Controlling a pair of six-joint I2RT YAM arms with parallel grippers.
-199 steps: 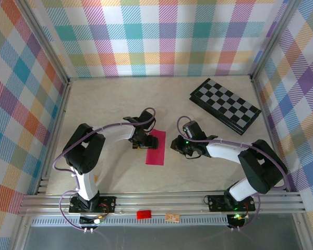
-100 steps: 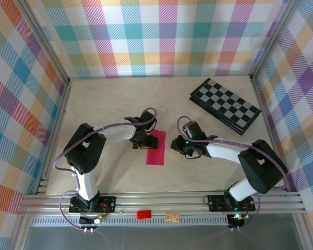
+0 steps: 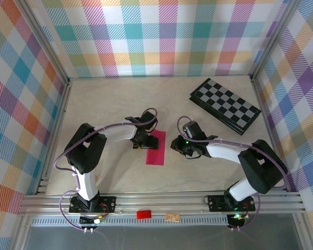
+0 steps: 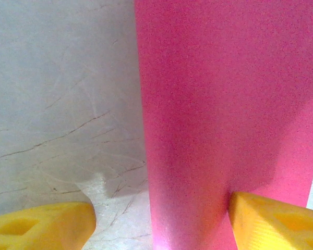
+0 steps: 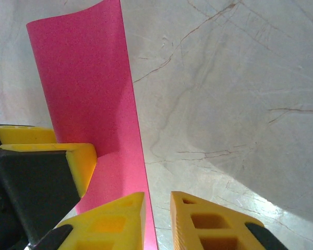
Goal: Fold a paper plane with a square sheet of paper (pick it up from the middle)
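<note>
mid-table, lying flat: square sheet of paper point(image 3: 156, 148), folded into a narrow pink strip. at its left edge, left gripper point(image 4: 161, 223), spread wide astride that edge. just right of it, right gripper point(image 5: 157, 207), narrowed to a slit, empty.

**Change over the last second, overhead view.** The right end effector point(image 3: 176, 148) moved slightly toward the right edge of the pink sheet point(image 3: 156, 148), then eased back a trace. It ends about where it began. The left end effector point(image 3: 142, 144), with its wrist and the looped cable point(image 3: 115, 126) behind it, shifted a hair to the right, toward the sheet. The left arm's elbow sits marginally lower in the view. All of these shifts are slight and barely resolved.
</note>
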